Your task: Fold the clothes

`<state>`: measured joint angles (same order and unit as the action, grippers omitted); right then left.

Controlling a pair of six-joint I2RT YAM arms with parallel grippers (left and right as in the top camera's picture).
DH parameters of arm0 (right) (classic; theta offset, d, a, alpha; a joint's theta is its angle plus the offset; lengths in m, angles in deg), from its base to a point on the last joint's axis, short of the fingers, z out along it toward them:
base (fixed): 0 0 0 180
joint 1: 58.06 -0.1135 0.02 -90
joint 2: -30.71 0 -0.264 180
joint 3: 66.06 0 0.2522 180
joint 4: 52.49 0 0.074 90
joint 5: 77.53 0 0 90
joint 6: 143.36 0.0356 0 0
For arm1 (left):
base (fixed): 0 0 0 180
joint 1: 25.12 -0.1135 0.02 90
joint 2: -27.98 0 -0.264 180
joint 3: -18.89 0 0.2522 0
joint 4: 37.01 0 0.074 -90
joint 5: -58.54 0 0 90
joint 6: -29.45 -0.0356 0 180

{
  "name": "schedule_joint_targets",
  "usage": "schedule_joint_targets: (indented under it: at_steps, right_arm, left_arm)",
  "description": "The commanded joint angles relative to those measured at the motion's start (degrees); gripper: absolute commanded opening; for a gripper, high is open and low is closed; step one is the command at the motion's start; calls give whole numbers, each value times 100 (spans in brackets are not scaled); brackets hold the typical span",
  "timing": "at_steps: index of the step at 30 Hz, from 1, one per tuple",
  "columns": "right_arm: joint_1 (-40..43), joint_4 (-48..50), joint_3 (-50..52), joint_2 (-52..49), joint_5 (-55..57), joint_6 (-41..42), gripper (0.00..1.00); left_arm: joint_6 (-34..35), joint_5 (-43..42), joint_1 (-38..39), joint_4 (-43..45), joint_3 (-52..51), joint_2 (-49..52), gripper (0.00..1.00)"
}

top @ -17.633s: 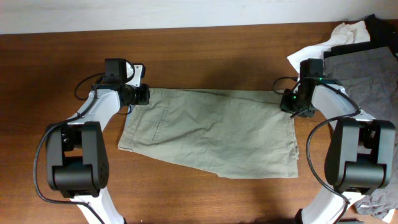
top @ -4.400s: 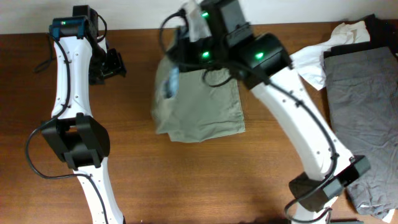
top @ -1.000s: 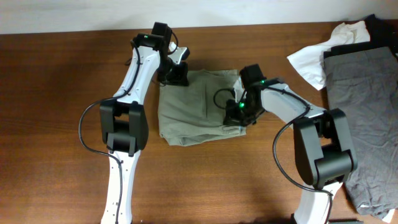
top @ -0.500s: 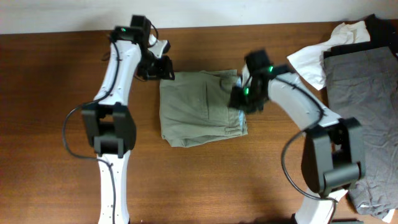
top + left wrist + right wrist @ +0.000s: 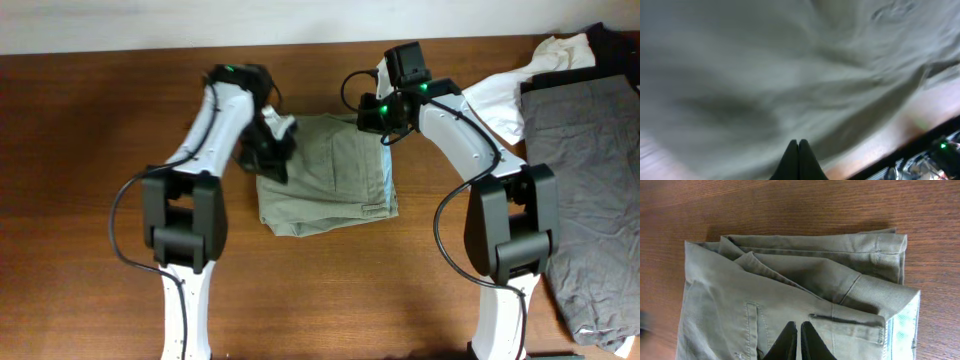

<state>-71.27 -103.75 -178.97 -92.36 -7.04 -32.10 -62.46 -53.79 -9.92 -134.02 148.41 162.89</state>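
Observation:
The khaki-olive shorts point(image 5: 330, 185) lie folded into a compact rectangle at the table's middle, stitched pocket up. My left gripper point(image 5: 272, 150) is over the fold's left edge. In the left wrist view point(image 5: 798, 145) it is shut, close over blurred khaki cloth point(image 5: 790, 75), with no cloth seen between the fingers. My right gripper point(image 5: 385, 125) is at the fold's far right corner. In the right wrist view point(image 5: 799, 327) it is shut and empty just above the shorts point(image 5: 790, 280), near the pocket slit, with the layered waistband beyond.
Grey trousers point(image 5: 580, 150) lie along the right edge. A white garment point(image 5: 505, 95) and a black one point(image 5: 612, 40) lie at the far right corner. Bare wood table point(image 5: 90, 150) lies to the left and in front of the shorts.
My left gripper moved from the shorts' far left corner down onto their left edge. My right gripper moved from the right side up to the far right corner. The fold stayed put.

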Motion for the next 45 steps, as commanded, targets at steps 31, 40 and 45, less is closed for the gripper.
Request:
schedule_joint_targets:
  at_steps: [31, 40, 45]
  right_arm:
    - [-367, -5034, -2470, 125, 822, -422, 4]
    - [-442, -3668, -525, 120, 715, -39, 4]
    - [-442, -2328, 702, 116, 195, 72, 4]
  left_arm:
    - [557, -39, 463, 4374, -1714, -1246, 18]
    - [560, -15, 402, 5281, -1714, -754, 18]
    - [664, -13, 404, 5355, -1714, -286, 18]
